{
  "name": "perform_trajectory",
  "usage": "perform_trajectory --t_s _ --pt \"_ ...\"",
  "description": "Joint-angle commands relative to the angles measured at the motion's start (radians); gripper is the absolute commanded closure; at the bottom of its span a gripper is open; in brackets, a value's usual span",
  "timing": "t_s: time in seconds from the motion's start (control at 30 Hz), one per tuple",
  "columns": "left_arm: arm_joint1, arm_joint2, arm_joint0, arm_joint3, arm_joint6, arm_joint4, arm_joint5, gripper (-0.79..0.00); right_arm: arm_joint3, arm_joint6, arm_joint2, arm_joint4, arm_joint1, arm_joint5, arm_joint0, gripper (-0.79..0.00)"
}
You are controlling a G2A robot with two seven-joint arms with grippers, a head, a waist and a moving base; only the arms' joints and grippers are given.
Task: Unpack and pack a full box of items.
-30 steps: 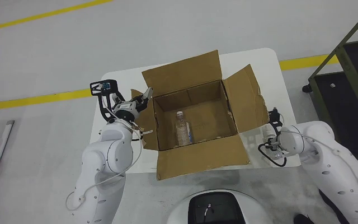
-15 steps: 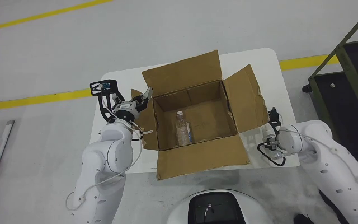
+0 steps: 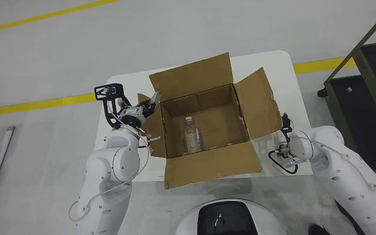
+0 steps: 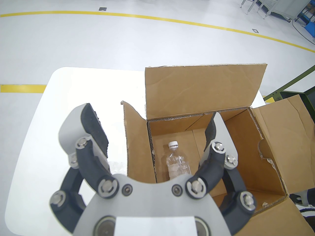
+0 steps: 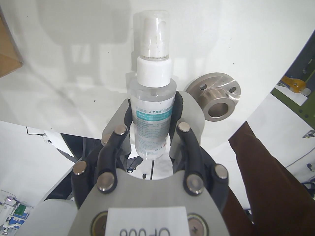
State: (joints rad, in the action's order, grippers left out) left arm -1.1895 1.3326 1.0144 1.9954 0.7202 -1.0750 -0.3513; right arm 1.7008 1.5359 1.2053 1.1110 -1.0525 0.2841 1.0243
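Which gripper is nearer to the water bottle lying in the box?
Left. The left gripper hangs open over one side flap of the box, close to the water bottle; the right gripper, shut on a spray bottle, is outside past the opposite flap.

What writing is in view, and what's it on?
Label on the spray bottle: a brand line, then fine print too small to read.
Tag at the base of the right gripper: upside down, cut off by the picture's edge.
On the box and the water bottle: none.
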Motion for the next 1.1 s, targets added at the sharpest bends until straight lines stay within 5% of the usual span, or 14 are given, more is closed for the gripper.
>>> perform_trajectory --t_s 0.0,0.33,0.5,0.73,0.9,1.07 --pt "0.000 0.000 0.000 0.000 0.000 0.000 0.000 -0.785 0.000 0.000 0.003 0.003 -0.001 0.000 0.000 0.000" --pt "0.000 0.000 0.000 0.000 0.000 0.000 0.000 -0.785 0.084 -0.056 0.183 -0.105 0.002 0.056 0.067 0.000" --pt "0.000 0.000 0.000 0.000 0.000 0.000 0.000 -0.785 0.202 -0.160 0.419 -0.386 0.003 0.113 0.146 0.000" --pt "0.000 0.000 0.000 0.000 0.000 0.000 0.000 -0.785 0.268 -0.355 0.712 -0.916 -0.012 0.019 0.240 0.000" --pt "0.000 0.000 0.000 0.000 0.000 0.000 0.000 -0.785 0.303 -0.438 0.740 -1.168 -0.023 -0.031 0.261 0.000" --pt "0.000 0.004 0.007 0.001 -0.022 -0.006 0.008 -0.785 0.340 -0.476 0.668 -1.210 -0.021 -0.047 0.235 0.000"
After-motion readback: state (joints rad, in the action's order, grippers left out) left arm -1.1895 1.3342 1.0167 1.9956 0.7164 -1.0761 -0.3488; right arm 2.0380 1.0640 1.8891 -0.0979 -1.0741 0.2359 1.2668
